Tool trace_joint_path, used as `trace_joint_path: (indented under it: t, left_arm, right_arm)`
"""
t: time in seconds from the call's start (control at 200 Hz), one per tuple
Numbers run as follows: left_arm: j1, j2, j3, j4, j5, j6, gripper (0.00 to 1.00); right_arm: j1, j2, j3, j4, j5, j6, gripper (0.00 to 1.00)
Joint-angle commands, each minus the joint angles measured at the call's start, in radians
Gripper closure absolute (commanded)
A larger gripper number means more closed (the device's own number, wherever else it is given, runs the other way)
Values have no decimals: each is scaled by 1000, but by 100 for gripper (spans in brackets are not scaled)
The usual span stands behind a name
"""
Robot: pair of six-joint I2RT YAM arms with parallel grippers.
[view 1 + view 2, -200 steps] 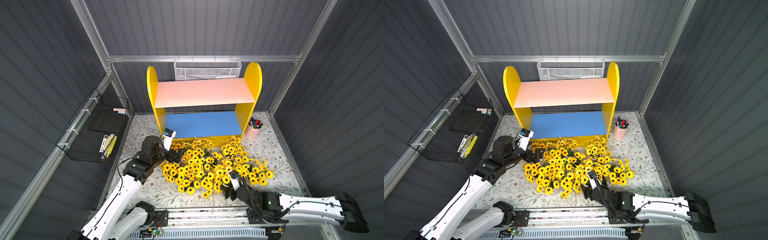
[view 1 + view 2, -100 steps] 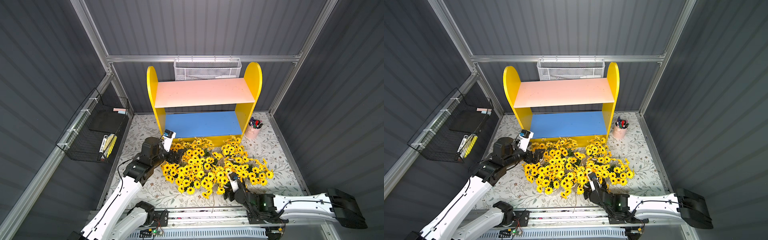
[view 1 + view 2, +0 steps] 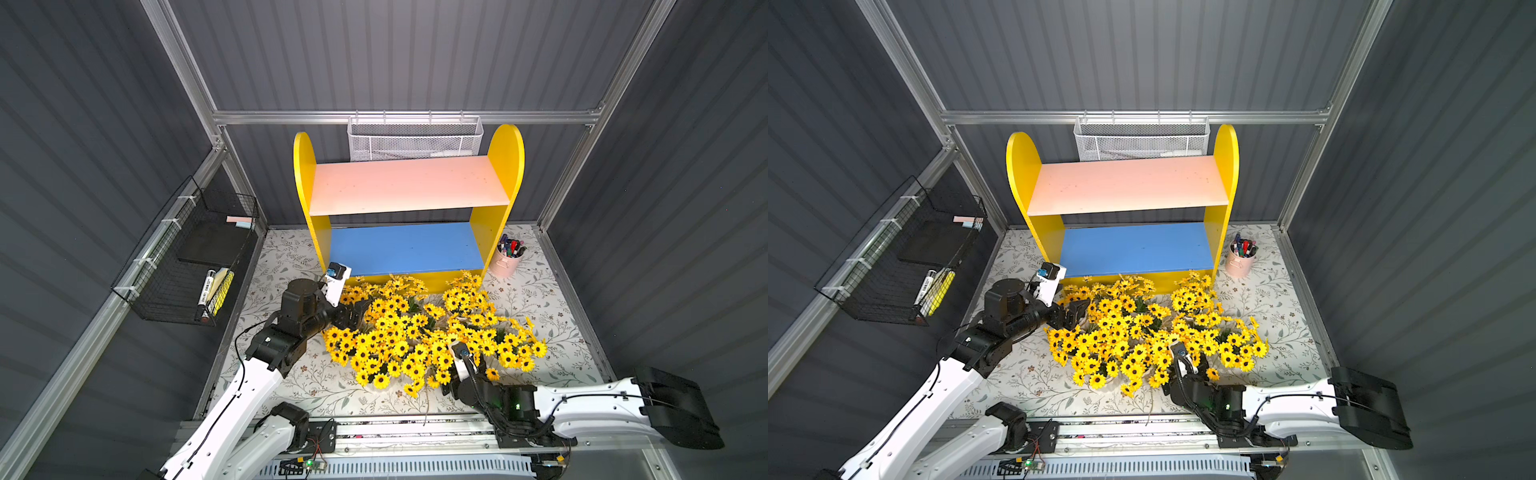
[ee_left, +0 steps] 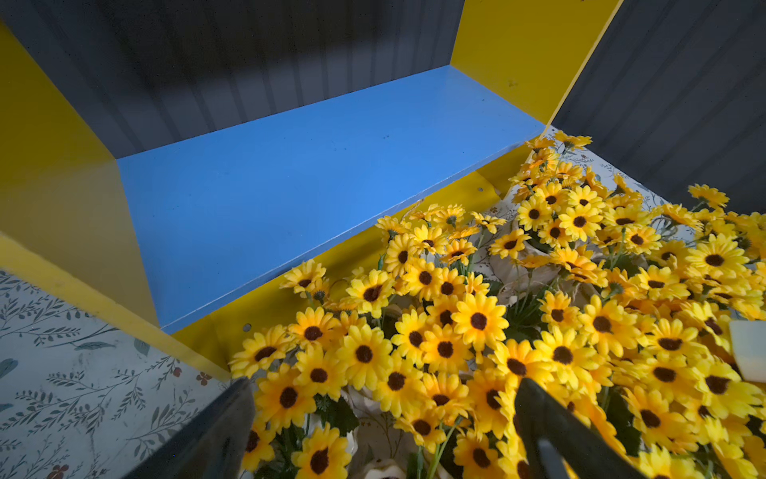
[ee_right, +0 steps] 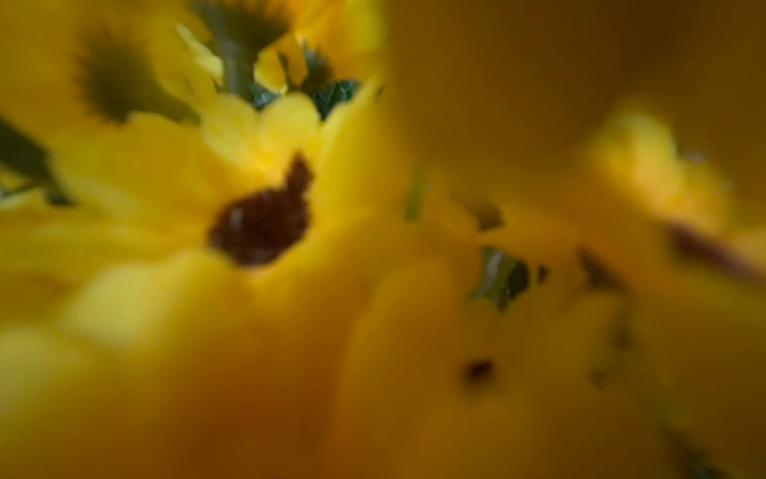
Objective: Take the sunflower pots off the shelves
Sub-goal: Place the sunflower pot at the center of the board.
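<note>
Left gripper (image 4: 383, 387) amid sunflower pots (image 4: 478, 321)

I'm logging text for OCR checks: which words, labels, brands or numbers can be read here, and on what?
Nothing can be read as text in any view.
On the white marker in the black wire basket: dark print, too small to read.
On the pens in the pink cup: nothing legible.
On the shelves and sunflower pots: none seen.

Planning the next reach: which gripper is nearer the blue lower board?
Left. The left gripper is off the front left corner of the blue lower board, at the edge of the sunflower pots; the right gripper is on the pots' side farthest from the shelves.
</note>
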Motion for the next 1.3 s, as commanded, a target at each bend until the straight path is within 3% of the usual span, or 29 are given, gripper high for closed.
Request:
trace_joint_path:
  t: [0.0,0.3,0.52,0.825,1.141,1.296]
  left_arm:
    - [-8,-19,-5,20,-1,22,1]
    - [-14,-25,-4,16,6,24,1]
    - [-17,-10,14,-5,31,26,1]
    - [-17,-16,20,-11,31,32,1]
    - [-17,-27,26,-21,40,38,1]
    - [-17,-44,27,-23,30,50,1]
  right_arm:
    - [27,-35,26,-97,-5,41,1]
    - [28,-78,76,-269,-28,117,1]
    - [27,-76,187,-584,-131,308,1]
    - [27,-131,285,-824,-265,418,1]
    - [33,-136,449,-1007,-406,324,1]
    - [37,-175,519,-1112,-412,291,1]
